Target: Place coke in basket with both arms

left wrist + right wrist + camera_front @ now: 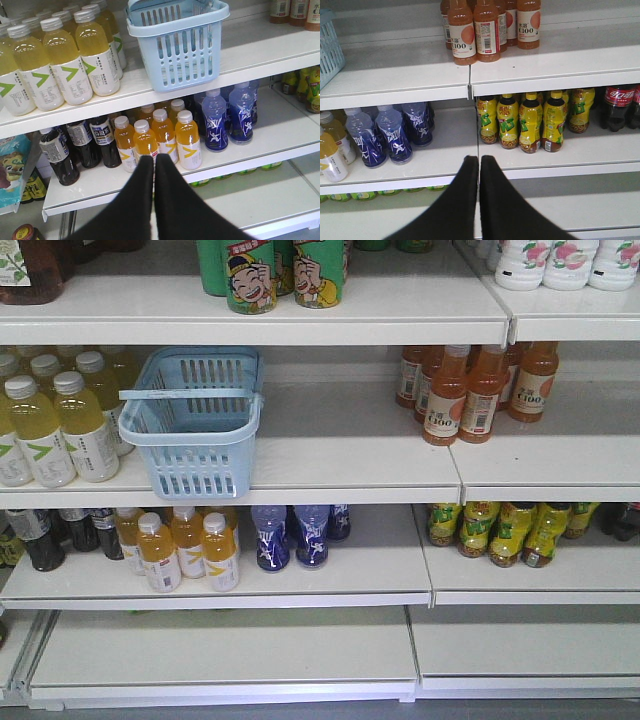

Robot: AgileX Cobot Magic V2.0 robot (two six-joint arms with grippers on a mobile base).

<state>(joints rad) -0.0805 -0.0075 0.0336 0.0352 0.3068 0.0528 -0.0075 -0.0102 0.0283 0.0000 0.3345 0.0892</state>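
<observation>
Frontally only, whole basket (195, 475)

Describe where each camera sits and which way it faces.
Exterior front: before the shelves, facing them straight; the basket stands on one; no robot part shows.
Left wrist: behind the shut left gripper, looking at basket and blue bottles.
Right wrist: behind the shut right gripper, facing orange bottles.
Shared: all three views show the basket and blue bottles.

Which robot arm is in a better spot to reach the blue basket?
Probably left. The left wrist view shows the basket up close, just above the shut left gripper. The right gripper, also shut, faces other shelves, and its view catches only the basket's corner at the far left edge.
</observation>
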